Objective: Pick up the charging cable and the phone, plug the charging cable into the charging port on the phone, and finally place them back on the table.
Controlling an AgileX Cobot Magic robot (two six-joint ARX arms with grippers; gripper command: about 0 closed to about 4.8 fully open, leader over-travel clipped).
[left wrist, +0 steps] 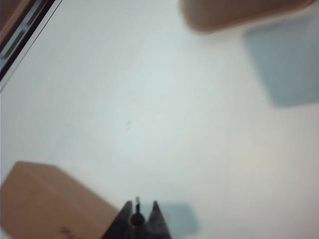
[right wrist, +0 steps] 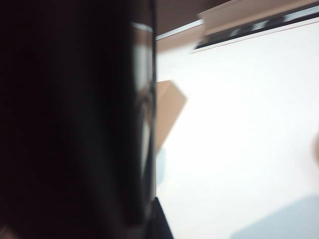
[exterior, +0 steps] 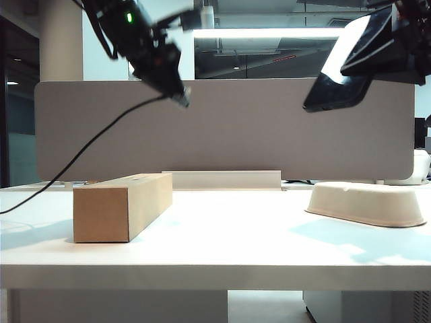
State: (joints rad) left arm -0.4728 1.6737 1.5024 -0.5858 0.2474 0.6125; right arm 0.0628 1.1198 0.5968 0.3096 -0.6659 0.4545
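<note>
Left gripper (exterior: 180, 99), jaws pinched on the charging cable (exterior: 81, 153) at its plug end, hangs high above the cardboard box (exterior: 121, 205), plug aimed toward the phone. Right gripper (exterior: 377, 57), clamped on the phone (exterior: 337, 84), tilts its lower short edge toward the plug, prob. for mating; the two are well apart above the table (exterior: 222, 235).

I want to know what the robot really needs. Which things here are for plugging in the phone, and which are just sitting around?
For the job:
- cable, its plug end pinched in the shut left gripper, held high on the left
- phone, held in the shut right gripper, high on the right
- table, where both go back

Just lying about:
- box
- tray
- divider
</note>
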